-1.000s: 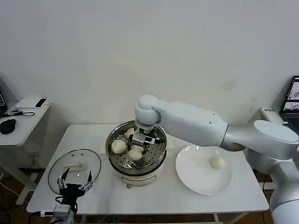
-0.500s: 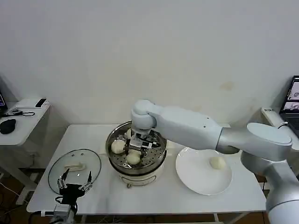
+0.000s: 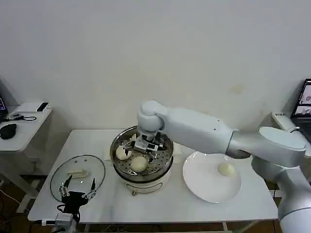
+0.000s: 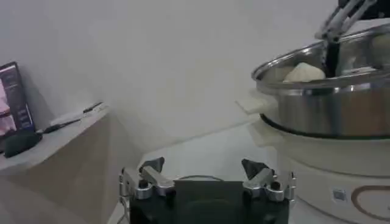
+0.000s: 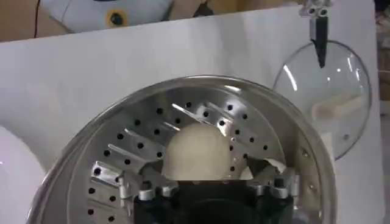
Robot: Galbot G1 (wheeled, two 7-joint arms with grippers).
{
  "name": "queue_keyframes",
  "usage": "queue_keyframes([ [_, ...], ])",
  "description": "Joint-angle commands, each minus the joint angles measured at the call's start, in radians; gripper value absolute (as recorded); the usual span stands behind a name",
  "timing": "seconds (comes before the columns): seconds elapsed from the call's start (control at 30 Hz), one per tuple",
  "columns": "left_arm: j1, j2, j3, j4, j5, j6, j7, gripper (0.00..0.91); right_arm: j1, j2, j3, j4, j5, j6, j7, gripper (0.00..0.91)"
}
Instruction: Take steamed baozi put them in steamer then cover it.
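Note:
The steamer [image 3: 141, 175] stands mid-table, its perforated tray [image 5: 122, 152] showing. One baozi [image 3: 139, 164] lies at the tray's front and another [image 3: 122, 153] at its left. My right gripper [image 3: 147, 146] hovers just above the tray, open; the front baozi [image 5: 198, 152] sits between its spread fingers [image 5: 106, 175], free of both. One more baozi [image 3: 226, 169] rests on the white plate [image 3: 204, 187]. The glass cover [image 3: 77, 175] lies flat at the front left, with my left gripper [image 3: 77, 190] open beside its near edge.
A low side table [image 3: 22, 124] with a mouse and small devices stands off the table's left end. The left wrist view has the steamer wall [image 4: 329, 109] to one side of my left gripper [image 4: 204, 173]. A wall runs behind the table.
My right gripper carried a baozi toward the front of the steamer tray and let it go there. The left arm has not moved.

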Motion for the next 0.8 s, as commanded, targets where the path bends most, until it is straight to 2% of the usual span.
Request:
queue_keyframes([
  [0.03,-0.006,0.0,0.0,-0.006,-0.015,-0.001,-0.003,0.907,0.056,-0.182,0.094,0.029,0.111,-0.138,0.022,0.907],
  [0.13,-0.013,0.005,0.0,-0.011,-0.04,-0.002,-0.007,0.907,0.05,-0.292,0.144,0.05,0.191,-0.293,0.061,0.907],
  [0.2,-0.016,0.01,-0.002,-0.014,-0.053,-0.001,-0.006,0.907,0.046,-0.36,0.152,0.057,0.296,-0.408,0.101,0.907],
  [0.23,-0.017,0.015,-0.003,-0.015,-0.061,-0.001,-0.004,0.907,0.045,-0.379,0.151,0.06,0.326,-0.449,0.101,0.907],
  [0.27,-0.017,0.02,-0.003,-0.014,-0.068,-0.001,-0.003,0.907,0.044,-0.42,0.152,0.063,0.376,-0.531,0.107,0.907],
  [0.4,-0.023,0.029,0.002,-0.007,-0.082,0.002,0.004,0.907,-0.007,-0.502,0.196,0.035,0.355,-0.603,0.103,0.907],
  [0.43,-0.025,0.031,0.006,-0.005,-0.085,0.002,0.006,0.907,-0.039,-0.524,0.213,0.027,0.335,-0.648,0.097,0.907],
  [0.5,-0.027,0.033,0.009,-0.002,-0.089,0.002,0.006,0.907,-0.068,-0.546,0.234,0.017,0.314,-0.666,0.091,0.907],
  [0.53,-0.029,0.033,0.01,0.0,-0.097,0.003,0.006,0.907,-0.098,-0.577,0.24,0.009,0.269,-0.671,0.071,0.907],
  [0.67,-0.03,0.043,0.015,0.007,-0.101,0.005,0.008,0.907,-0.178,-0.629,0.277,-0.012,0.214,-0.666,0.051,0.907],
  [0.8,-0.03,0.047,0.014,0.008,-0.098,0.008,0.013,0.907,-0.306,-0.65,0.355,-0.031,0.101,-0.62,0.01,0.907],
])
